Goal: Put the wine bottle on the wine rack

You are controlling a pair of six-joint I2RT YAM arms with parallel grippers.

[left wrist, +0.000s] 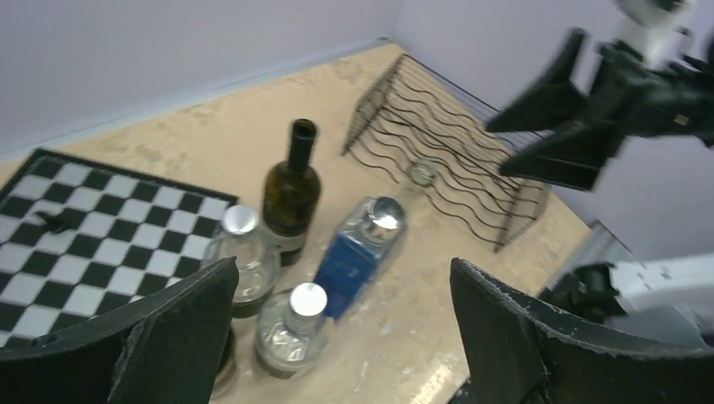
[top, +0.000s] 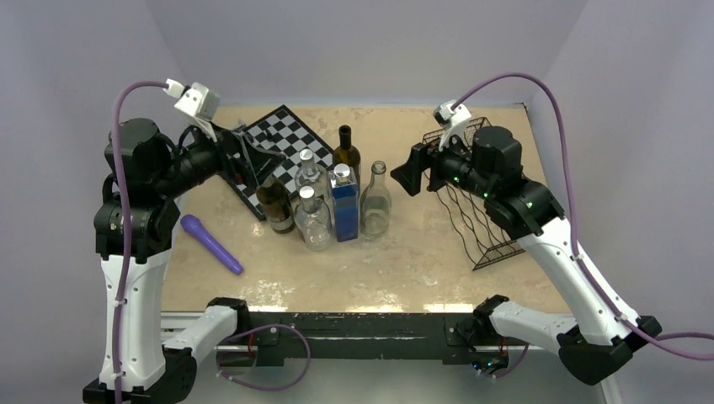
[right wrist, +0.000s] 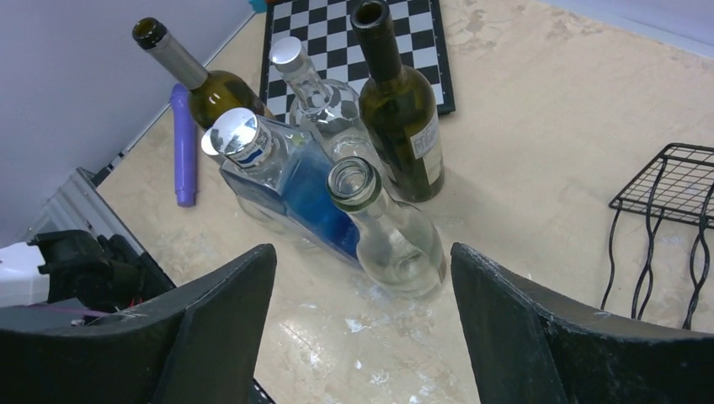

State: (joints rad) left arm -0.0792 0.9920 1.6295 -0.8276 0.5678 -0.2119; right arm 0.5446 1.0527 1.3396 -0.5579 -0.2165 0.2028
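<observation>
My right tool (right wrist: 362,252), spread empty at lower frame; wine bottle (right wrist: 402,126) upper centre sits crowded, so reaching risks toppling neighbouring bottles (right wrist: 396,244).

I get soft, even light, with glare on the table (top: 404,282) in front of the blue bottle (top: 344,204). The left wrist view is blurred.

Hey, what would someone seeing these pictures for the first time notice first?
Probably the cluster of bottles standing mid-table, with the bright blue bottle in its midst. Next, the black wire wine rack by the right wall, and the chessboard at the back left, with a purple cylinder lying in front of it.
</observation>
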